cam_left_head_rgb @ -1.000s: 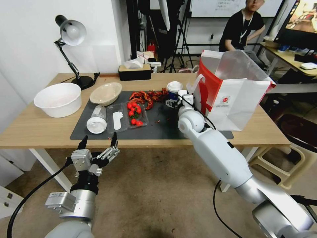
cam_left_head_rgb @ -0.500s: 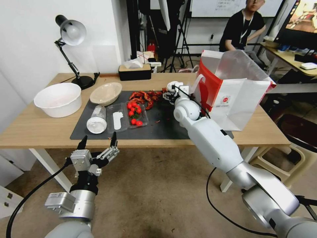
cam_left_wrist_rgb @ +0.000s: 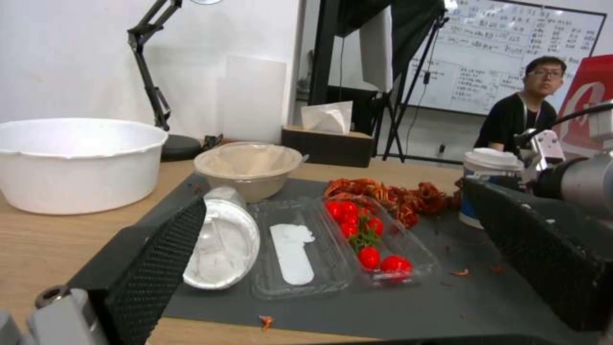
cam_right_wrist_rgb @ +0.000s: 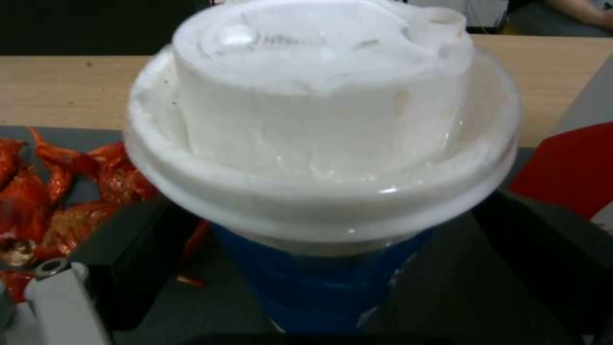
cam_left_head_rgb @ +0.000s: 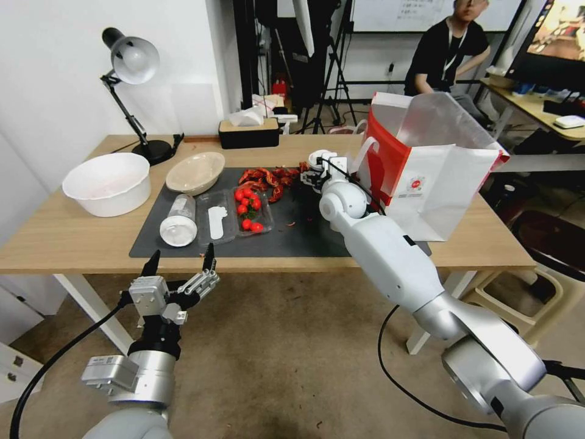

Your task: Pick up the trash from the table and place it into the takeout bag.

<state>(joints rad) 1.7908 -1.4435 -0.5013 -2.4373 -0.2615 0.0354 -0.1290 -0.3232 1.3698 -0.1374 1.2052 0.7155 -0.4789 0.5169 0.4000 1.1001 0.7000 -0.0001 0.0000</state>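
A blue paper cup with a white lid stands upright on the dark mat, just left of the takeout bag. My right gripper is open, one finger on each side of the cup's blue body with a small gap to each black finger. My left gripper is held open in front of the table's front edge, higher than the table top. A beige bowl, a clear tumbler on its side and a clear tray holding cherry tomatoes also lie on the mat.
Red crayfish shells are heaped just left of the cup. A white basin, a desk lamp and a tissue box stand on the table. The tall bag stands right beside my right arm.
My right arm has reached farther over the table, bringing its gripper around the blue cup. The left arm has stayed still.
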